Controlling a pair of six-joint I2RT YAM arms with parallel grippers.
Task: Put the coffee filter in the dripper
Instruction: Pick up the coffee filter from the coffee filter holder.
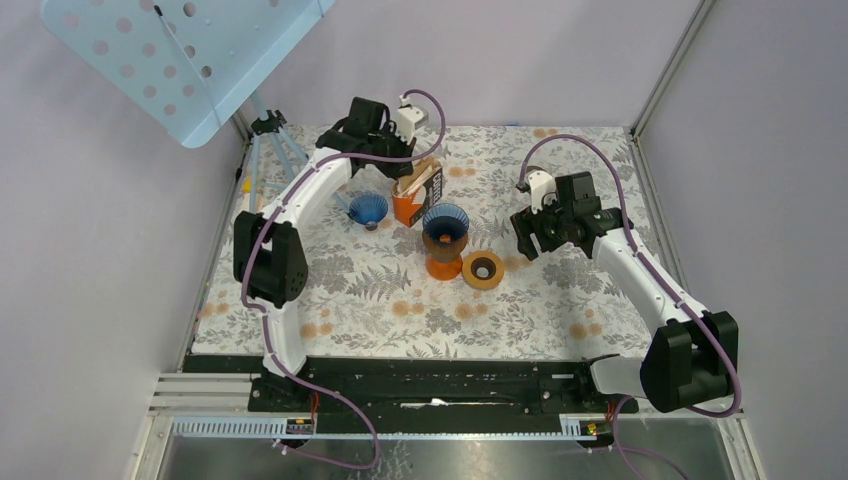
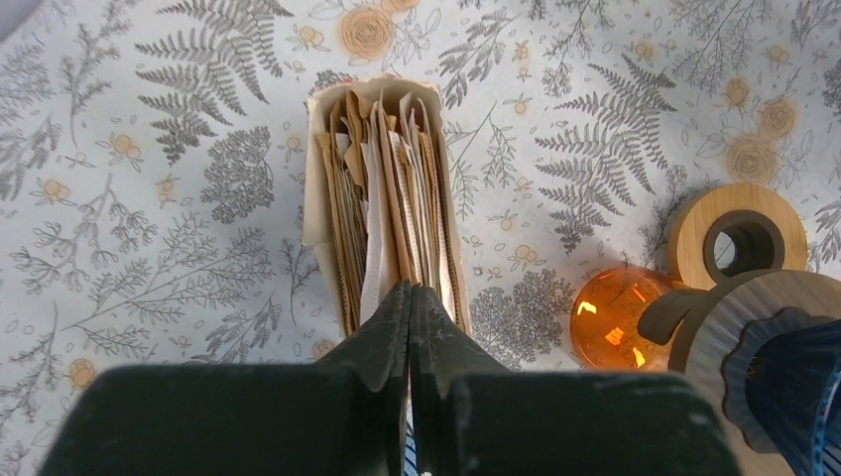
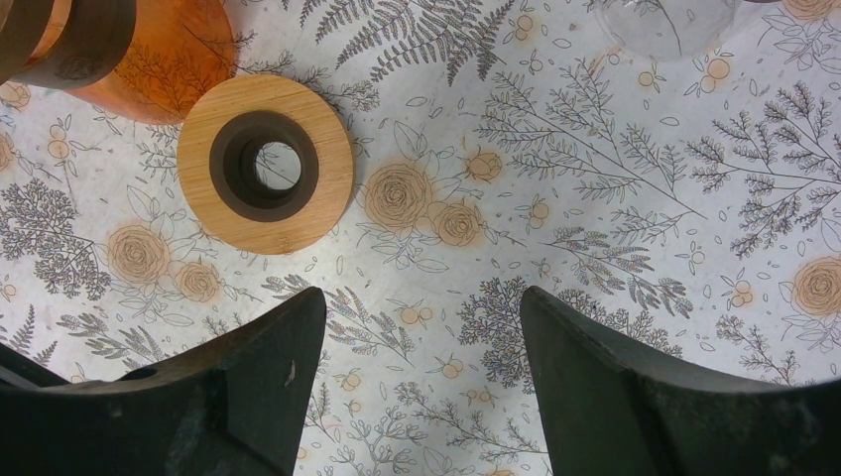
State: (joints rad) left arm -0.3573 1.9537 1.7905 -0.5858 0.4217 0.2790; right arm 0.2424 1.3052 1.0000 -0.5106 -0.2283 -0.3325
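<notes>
A stack of brown and white paper coffee filters [image 2: 382, 188] stands upright in an orange box [image 1: 414, 196]. My left gripper [image 2: 409, 290] is shut at the top edge of the filters; in the top view it [image 1: 404, 168] hangs right over the box. The blue dripper [image 1: 445, 221] sits on a wooden holder on an orange carafe [image 1: 443, 264], and shows at the right of the left wrist view [image 2: 793, 387]. My right gripper [image 1: 535, 236] is open and empty above the cloth [image 3: 421, 307], to the right of the dripper.
A second blue dripper [image 1: 368, 208] stands left of the box. A wooden ring [image 1: 483, 270] lies beside the carafe, also in the right wrist view [image 3: 266, 164]. A small tripod [image 1: 272, 140] and a perforated blue panel [image 1: 180, 50] are at the far left.
</notes>
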